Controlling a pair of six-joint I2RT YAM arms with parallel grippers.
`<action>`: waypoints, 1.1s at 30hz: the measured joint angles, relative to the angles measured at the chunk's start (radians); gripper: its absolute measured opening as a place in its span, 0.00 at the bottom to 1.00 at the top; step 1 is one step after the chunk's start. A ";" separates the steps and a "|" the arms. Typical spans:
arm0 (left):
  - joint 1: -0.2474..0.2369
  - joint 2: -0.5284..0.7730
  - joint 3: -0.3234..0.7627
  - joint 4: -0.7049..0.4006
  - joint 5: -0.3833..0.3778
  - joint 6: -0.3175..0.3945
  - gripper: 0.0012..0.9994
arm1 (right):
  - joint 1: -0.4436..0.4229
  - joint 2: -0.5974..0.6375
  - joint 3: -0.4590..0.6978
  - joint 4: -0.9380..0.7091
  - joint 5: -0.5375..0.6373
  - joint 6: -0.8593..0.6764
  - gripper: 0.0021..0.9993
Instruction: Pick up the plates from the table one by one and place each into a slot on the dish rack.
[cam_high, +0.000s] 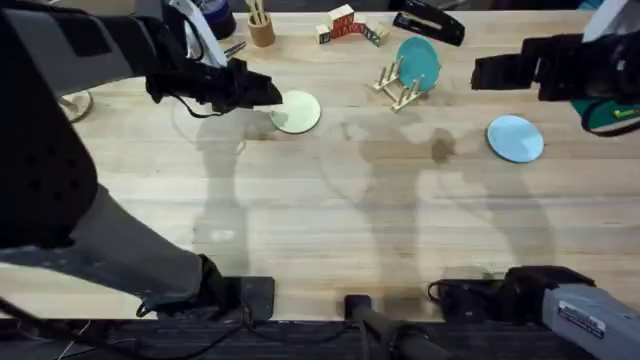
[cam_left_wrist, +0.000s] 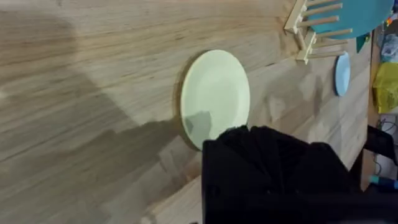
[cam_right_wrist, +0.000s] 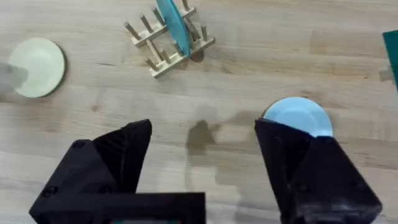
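Observation:
The cream-yellow plate (cam_high: 297, 111) lies flat on the table (cam_high: 320, 220), left of centre at the back. My left gripper (cam_high: 268, 92) is at its left rim; in the left wrist view its black fingers (cam_left_wrist: 273, 168) form one closed mass that overlaps the edge of the plate (cam_left_wrist: 214, 96). The pale blue plate (cam_high: 515, 138) lies flat at the right. My right gripper (cam_high: 482, 72) hovers open behind and left of it, with nothing between its fingers (cam_right_wrist: 112, 162), and the blue plate (cam_right_wrist: 295, 115) shows beside one finger. The dish rack (cam_high: 398, 88) stands at the back centre.
A darker teal plate (cam_high: 417, 62) stands upright in the rack. Along the back edge are a wooden cup of sticks (cam_high: 261, 28), toy blocks (cam_high: 345, 25) and a black tool (cam_high: 428, 22). The arm bases take up the front edge.

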 joint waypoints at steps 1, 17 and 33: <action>0.000 0.010 0.000 0.005 0.002 0.000 0.04 | 0.000 0.000 0.000 0.000 0.000 0.000 1.00; 0.000 0.128 0.005 0.058 0.012 0.001 0.04 | 0.000 0.000 0.000 0.000 0.000 0.000 1.00; 0.005 0.237 0.032 0.088 0.128 0.001 0.04 | 0.000 0.000 0.000 -0.021 0.000 0.000 1.00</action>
